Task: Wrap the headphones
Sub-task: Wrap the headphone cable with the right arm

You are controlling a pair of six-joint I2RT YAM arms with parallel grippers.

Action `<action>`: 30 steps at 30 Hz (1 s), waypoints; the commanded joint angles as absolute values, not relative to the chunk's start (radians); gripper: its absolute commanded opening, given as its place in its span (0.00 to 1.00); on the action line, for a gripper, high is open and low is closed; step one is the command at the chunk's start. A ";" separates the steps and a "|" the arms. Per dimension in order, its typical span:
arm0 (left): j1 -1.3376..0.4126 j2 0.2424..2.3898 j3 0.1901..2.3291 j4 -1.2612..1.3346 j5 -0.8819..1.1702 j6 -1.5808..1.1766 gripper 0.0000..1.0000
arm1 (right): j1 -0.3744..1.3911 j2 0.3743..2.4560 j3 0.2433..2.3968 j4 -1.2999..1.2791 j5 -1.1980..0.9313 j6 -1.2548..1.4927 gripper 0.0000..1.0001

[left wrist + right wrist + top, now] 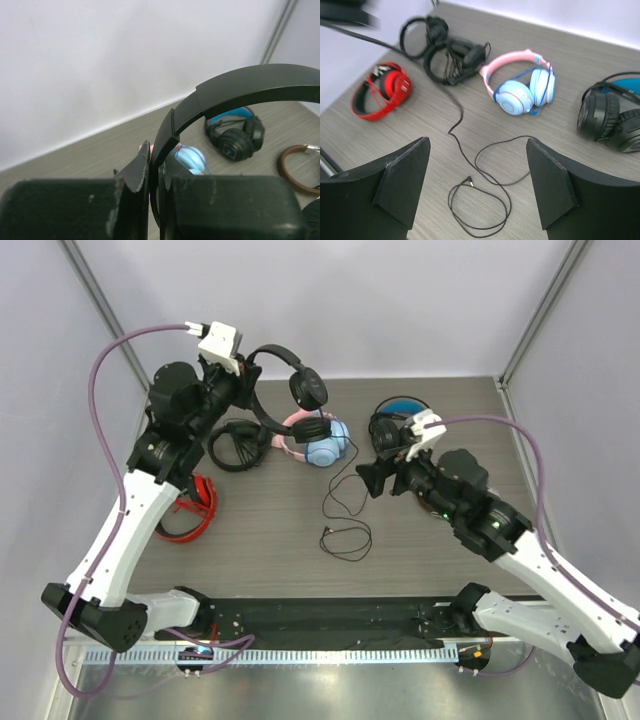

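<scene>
The headphones (300,390), slim and all black, hang above the back of the table. My left gripper (243,368) is shut on their thin headband (240,87), which runs up between the jaws of that gripper (155,165) in the left wrist view. Their long thin cable (345,502) drops to the table and ends in loose loops (485,205) with the plug (468,181) lying free. My right gripper (375,480) hovers over those loops, open, fingers (405,175) wide apart, nothing between them (477,175).
Other pairs lie on the table: pink-and-blue (320,445) under the lifted pair, black (235,445) at back left, red (195,508) by the left arm, and a bulky black pair with blue lining (395,425) beside my right gripper.
</scene>
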State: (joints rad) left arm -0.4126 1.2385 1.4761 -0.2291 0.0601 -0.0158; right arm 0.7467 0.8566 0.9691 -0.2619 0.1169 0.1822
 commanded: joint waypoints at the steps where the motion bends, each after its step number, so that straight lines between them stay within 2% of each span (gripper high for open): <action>1: -0.419 1.252 1.603 -0.243 0.169 -0.003 0.00 | 0.750 0.922 0.933 -0.131 0.110 0.137 0.84; 4: -0.419 1.288 1.658 -0.329 0.201 -0.003 0.00 | 0.750 0.933 0.931 -0.068 0.095 0.124 0.84; 16: -0.420 1.342 1.783 -0.483 0.075 -0.216 0.00 | 0.750 1.000 0.954 -0.005 -0.020 0.164 0.84; 22: -0.428 1.309 1.755 -0.468 0.006 -0.253 0.00 | 0.750 1.020 0.865 0.236 -0.022 0.293 0.81; 24: -0.430 1.304 1.755 -0.475 -0.029 -0.277 0.00 | 0.750 1.040 0.861 0.258 -0.006 0.331 0.72; 25: -0.430 1.304 1.758 -0.480 -0.037 -0.291 0.00 | 0.750 1.058 0.858 0.282 -0.005 0.340 0.64; 26: -0.430 1.307 1.762 -0.488 -0.043 -0.301 0.00 | 0.750 1.068 0.856 0.294 -0.005 0.345 0.45; 28: -0.430 1.318 1.781 -0.529 -0.037 -0.311 0.00 | 0.750 1.087 0.857 0.317 0.036 0.345 0.30; 29: -0.430 1.319 1.789 -0.538 -0.023 -0.311 0.00 | 0.750 1.104 0.861 0.321 0.043 0.339 0.17; 30: -0.430 1.316 1.786 -0.541 -0.018 -0.314 0.00 | 0.750 1.112 0.867 0.322 0.054 0.322 0.13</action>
